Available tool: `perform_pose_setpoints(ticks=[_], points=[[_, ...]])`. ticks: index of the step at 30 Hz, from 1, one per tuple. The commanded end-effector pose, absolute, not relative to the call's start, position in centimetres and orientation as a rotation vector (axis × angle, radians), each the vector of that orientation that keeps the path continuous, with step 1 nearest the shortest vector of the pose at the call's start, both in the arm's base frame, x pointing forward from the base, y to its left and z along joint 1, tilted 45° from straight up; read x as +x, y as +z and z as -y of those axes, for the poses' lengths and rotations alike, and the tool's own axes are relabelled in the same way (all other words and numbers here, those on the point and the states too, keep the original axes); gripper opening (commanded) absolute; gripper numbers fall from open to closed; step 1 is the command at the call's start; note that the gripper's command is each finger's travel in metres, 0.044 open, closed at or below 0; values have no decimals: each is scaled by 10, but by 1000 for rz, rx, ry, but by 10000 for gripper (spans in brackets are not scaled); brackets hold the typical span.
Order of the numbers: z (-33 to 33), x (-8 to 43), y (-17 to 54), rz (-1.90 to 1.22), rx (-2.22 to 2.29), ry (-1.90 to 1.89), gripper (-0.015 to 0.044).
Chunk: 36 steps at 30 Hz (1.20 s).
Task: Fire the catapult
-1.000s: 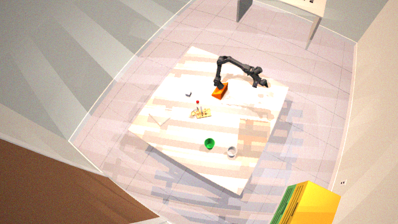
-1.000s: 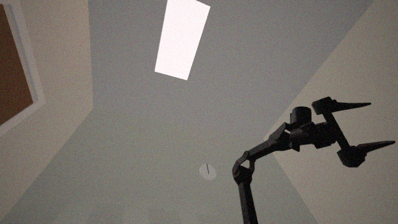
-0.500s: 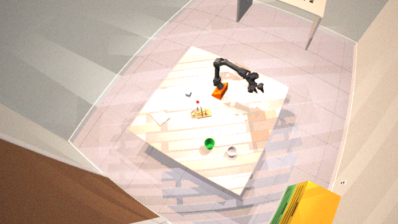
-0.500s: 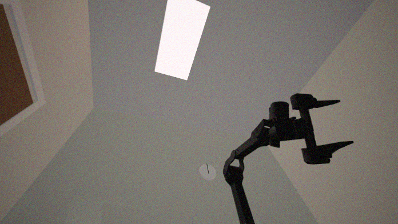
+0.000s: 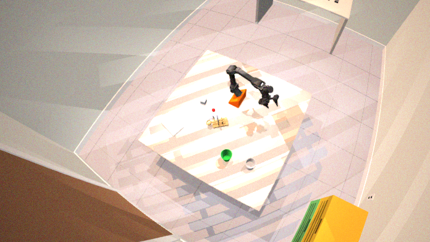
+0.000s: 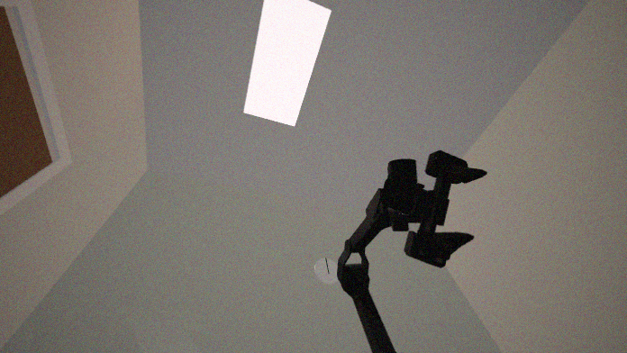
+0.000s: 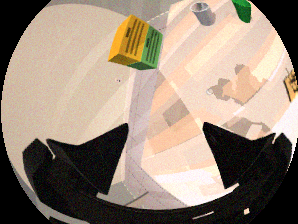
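The wooden catapult (image 5: 221, 123) stands near the table's middle, its round cup end toward the left; its edge shows at the right of the wrist view (image 7: 291, 89). A small red ball-like thing (image 5: 213, 110) is just behind it; whether it is loose or part of the catapult cannot be told. A tiny pale round thing (image 7: 209, 91) lies on the table in the wrist view. The white mug (image 5: 250, 163) (image 7: 203, 13) stands upright near the front right. My gripper (image 5: 272, 105) (image 6: 479, 204) (image 7: 166, 127) is wide open and empty, raised right of the arm's base, away from the catapult.
A green cup (image 5: 226, 155) (image 7: 242, 10) stands left of the mug. The orange base block (image 5: 235, 102) is behind the catapult. A small grey piece (image 5: 203, 101) and a pale flat square (image 5: 173, 126) lie to the left. A yellow and green cabinet (image 5: 343, 216) (image 7: 135, 44) stands off the table.
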<state>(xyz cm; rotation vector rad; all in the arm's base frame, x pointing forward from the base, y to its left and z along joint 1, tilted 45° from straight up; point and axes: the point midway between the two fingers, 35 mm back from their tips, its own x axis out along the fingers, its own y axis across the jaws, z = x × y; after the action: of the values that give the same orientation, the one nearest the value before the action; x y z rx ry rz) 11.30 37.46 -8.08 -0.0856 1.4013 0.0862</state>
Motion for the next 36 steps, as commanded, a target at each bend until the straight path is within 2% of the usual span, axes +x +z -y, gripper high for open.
perform_pose_setpoints(ticks=[1,17,36], points=[[-357,137,-74,-1383,-190,109,440],[-291,209,-50,-1358,-654,247,440],[-202,264,-18,-1422,-1228,475,440]])
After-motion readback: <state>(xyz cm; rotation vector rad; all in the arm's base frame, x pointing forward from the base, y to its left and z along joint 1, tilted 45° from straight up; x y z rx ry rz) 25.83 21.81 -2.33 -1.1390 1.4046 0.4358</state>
